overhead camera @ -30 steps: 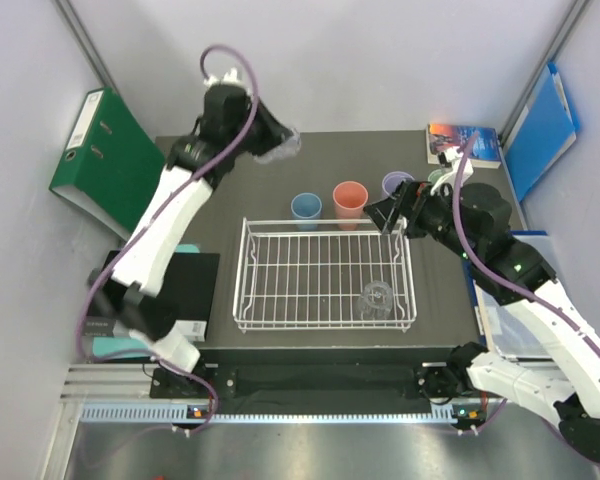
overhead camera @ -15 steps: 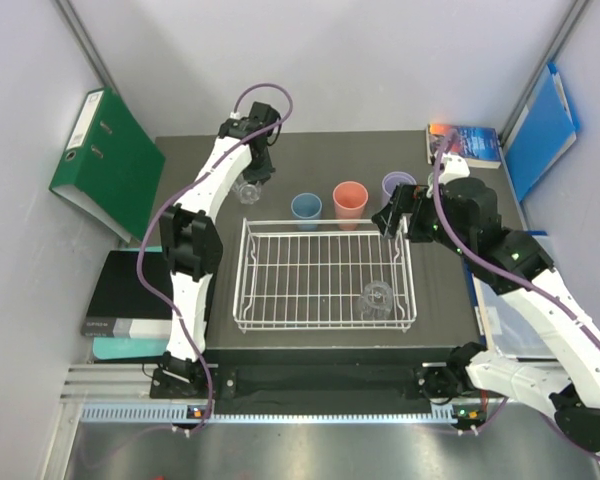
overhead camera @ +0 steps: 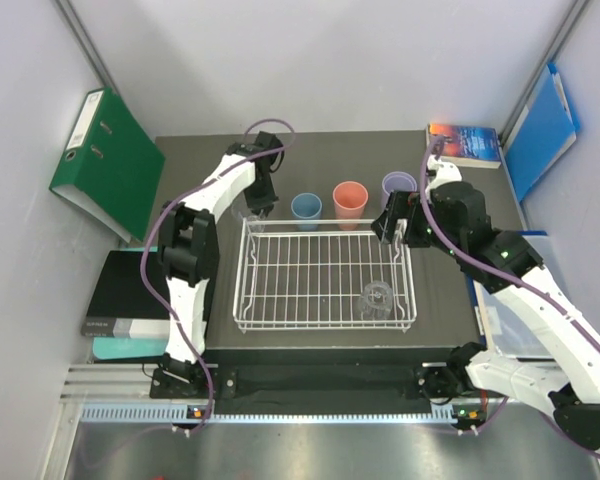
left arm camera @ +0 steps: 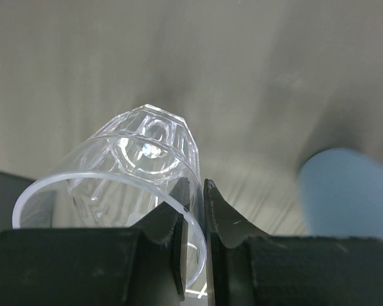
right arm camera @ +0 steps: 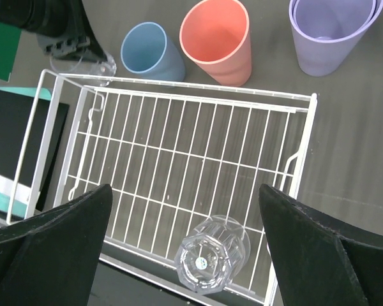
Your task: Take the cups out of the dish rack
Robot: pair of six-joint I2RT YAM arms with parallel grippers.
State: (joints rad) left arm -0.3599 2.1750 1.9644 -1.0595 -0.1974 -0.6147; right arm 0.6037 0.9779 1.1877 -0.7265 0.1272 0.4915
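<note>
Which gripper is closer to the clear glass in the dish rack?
Right. The right gripper hangs over the rack's right side, above the glass; the left gripper sits beyond its far left corner.

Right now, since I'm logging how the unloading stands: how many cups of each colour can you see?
Clear glass: 2 (one in the dish rack, one pinched by the left tool)
Blue cup: 1
Salmon cup: 1
Lilac cups: 2 (one nested in the other)
Total in plain view: 6

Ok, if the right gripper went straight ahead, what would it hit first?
Probably the clear faceted glass in the dish rack, framed by the open right gripper; with depth unclear, maybe rack wires.
</note>
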